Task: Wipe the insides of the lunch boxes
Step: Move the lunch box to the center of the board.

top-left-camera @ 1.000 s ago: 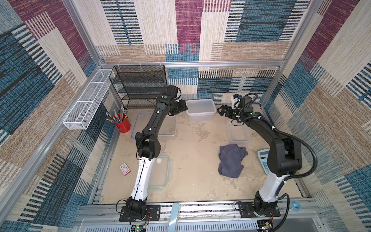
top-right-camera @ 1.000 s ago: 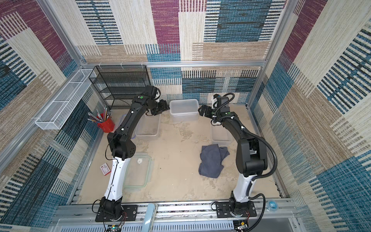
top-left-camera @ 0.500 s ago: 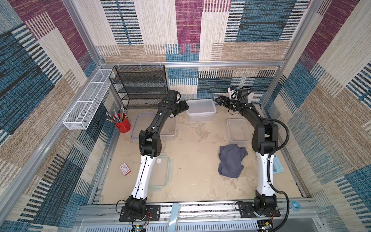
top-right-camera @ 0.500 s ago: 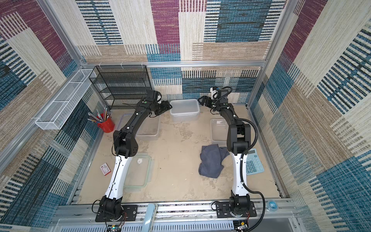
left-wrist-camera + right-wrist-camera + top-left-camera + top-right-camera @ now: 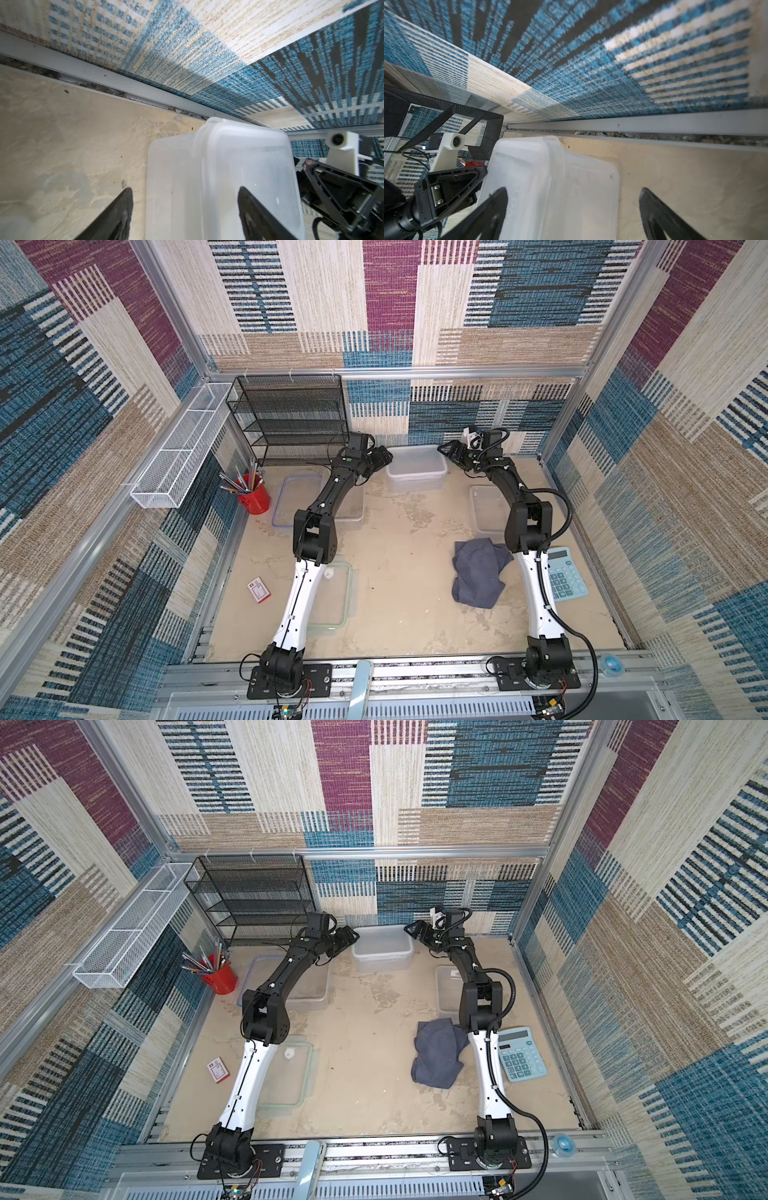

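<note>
Small lunch box half behind right arm, cloth edge seemingly too

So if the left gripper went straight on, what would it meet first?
Probably the deep frosted lunch box: the left gripper's open jaws straddle its near wall, though depth is unclear.

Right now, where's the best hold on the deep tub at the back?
Its short end walls, from the sides: left end effector at the left end, right end effector at the right. The deep tub stands upright with an open top and thin rimmed walls, so open jaws can likely straddle one wall.
</note>
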Controlling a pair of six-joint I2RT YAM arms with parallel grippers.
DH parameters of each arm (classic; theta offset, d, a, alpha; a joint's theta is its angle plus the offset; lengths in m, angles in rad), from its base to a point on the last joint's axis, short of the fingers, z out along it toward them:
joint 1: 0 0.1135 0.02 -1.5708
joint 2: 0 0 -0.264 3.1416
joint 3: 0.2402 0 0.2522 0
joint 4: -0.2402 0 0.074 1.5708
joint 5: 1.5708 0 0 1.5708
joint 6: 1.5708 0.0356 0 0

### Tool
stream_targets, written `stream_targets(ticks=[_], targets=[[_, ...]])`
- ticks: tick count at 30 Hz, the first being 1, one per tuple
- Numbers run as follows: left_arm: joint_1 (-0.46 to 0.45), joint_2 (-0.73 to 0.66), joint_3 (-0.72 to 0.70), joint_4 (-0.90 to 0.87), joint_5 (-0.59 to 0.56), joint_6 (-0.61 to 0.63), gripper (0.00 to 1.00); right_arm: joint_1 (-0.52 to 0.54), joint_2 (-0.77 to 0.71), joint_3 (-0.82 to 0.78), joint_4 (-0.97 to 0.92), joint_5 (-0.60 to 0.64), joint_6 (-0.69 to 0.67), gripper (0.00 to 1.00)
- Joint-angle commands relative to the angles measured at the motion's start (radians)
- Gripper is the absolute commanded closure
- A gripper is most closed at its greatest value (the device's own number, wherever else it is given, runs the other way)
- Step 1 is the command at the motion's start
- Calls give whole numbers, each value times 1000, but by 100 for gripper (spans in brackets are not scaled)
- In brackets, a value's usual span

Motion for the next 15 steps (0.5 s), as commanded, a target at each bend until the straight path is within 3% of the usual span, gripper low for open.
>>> stream_targets(ticks=[1, 10, 15], targets=[[1, 14, -1, 62, 22, -53, 20, 17, 7, 2, 83, -53, 40, 0], [-12, 8, -9, 67, 76, -56, 21, 78, 3, -5, 75, -102, 23, 17], [-29, -24, -27, 2, 95, -14, 26, 98, -74, -108, 49, -73, -19, 19]])
